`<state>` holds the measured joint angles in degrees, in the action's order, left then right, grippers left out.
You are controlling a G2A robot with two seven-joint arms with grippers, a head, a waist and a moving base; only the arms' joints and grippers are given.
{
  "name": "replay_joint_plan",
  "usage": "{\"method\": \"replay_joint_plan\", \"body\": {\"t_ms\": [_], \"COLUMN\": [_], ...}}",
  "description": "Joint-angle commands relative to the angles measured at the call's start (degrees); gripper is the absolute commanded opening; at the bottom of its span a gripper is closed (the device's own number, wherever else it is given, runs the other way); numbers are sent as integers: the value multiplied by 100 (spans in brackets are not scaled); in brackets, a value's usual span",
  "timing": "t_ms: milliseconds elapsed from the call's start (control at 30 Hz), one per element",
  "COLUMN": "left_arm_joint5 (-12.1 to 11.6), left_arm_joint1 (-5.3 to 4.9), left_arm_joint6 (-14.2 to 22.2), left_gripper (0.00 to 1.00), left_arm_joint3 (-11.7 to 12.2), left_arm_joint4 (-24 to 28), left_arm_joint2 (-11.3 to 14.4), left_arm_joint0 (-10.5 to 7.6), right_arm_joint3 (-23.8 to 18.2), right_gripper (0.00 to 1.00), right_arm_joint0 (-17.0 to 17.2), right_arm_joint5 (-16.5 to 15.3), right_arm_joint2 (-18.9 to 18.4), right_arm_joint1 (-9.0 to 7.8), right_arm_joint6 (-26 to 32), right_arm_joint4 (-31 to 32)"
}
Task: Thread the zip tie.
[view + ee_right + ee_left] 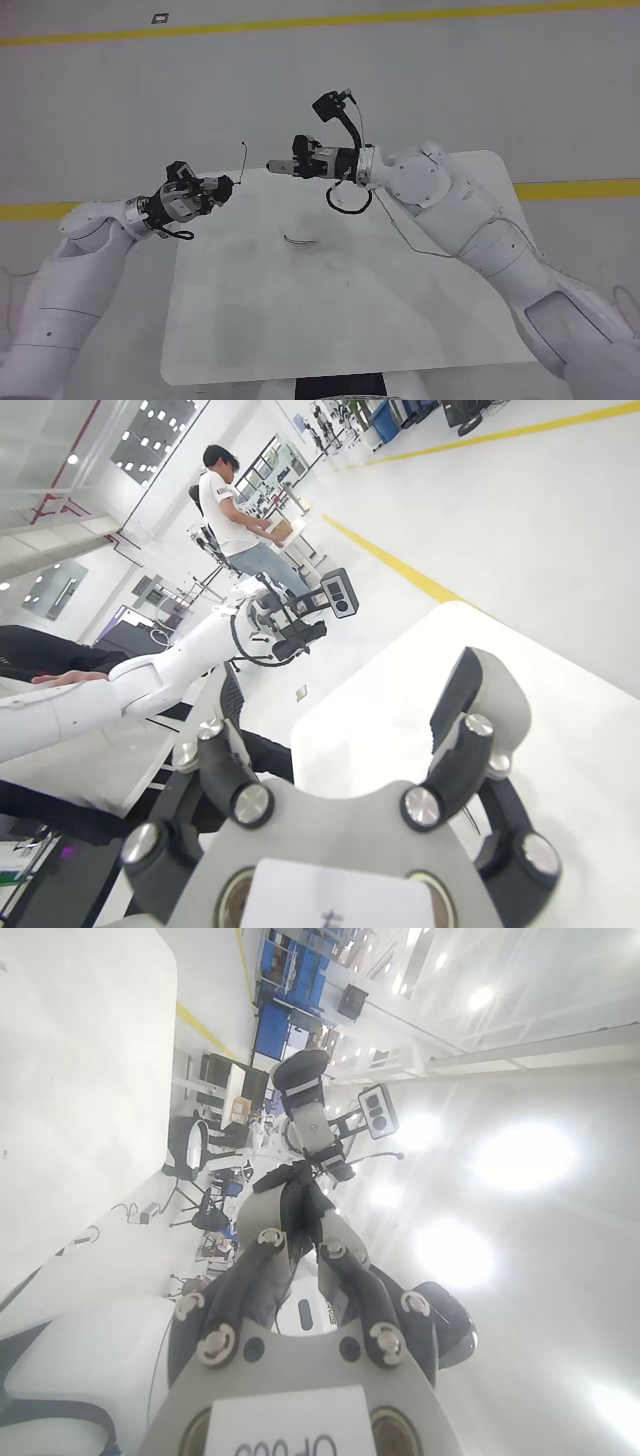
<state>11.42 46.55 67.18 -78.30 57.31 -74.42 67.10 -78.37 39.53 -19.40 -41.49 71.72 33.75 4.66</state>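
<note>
Top view, left of frame: my left gripper (228, 184) is pressed together on the lower end of a thin zip tie (243, 160), which runs up the frame near the upper-left corner of the table (400, 320). The contact itself is too small to make out. Just right of the tie, not touching it, my right gripper (272, 165) has its fingers spread. A second tie (298, 240) lies curved mid-table.

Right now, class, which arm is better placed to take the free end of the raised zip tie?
Right, probably. The left gripper is shut on the zip tie, so it is busy. The right gripper is open, empty and points toward the tie's free end.
</note>
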Motion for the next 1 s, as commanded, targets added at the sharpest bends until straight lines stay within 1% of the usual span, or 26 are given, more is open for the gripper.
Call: {"method": "replay_joint_plan", "body": {"t_ms": [0,67,133,233,267,300,367,433,500,700,833,967], "left_arm_joint5": [0,0,0,0,0,0,0,0,0,0,0,0], "left_arm_joint1": [0,0,0,0,0,0,0,0,0,0,0,0], "left_arm_joint6": [0,0,0,0,0,0,0,0,0,0,0,0], "left_gripper": [0,0,0,0,0,0,0,0,0,0,0,0], "left_arm_joint3": [0,0,0,0,0,0,0,0,0,0,0,0], "left_arm_joint4": [0,0,0,0,0,0,0,0,0,0,0,0], "left_arm_joint2": [0,0,0,0,0,0,0,0,0,0,0,0], "left_arm_joint0": [0,0,0,0,0,0,0,0,0,0,0,0], "right_arm_joint3": [-94,-271,-414,-532,-539,-534,-511,-453,-400,-203,-121,-95], "right_gripper": [100,100,100,100,92,53,30,19,16,17,13,16], "right_arm_joint0": [23,125,172,187,181,179,173,158,124,0,-85,-153], "right_arm_joint5": [-8,-8,-8,-8,-8,-8,-8,-8,-8,-8,-8,-8], "right_arm_joint2": [-22,45,79,190,225,254,339,430,525,738,827,894], "right_arm_joint1": [-1,7,25,62,71,81,104,125,154,223,261,284], "right_arm_joint6": [-158,-216,-411,-620,-684,-758,-879,-933,-987,-1181,-1275,-1335], "right_arm_joint4": [160,336,481,616,666,693,719,744,743,851,870,875]}}
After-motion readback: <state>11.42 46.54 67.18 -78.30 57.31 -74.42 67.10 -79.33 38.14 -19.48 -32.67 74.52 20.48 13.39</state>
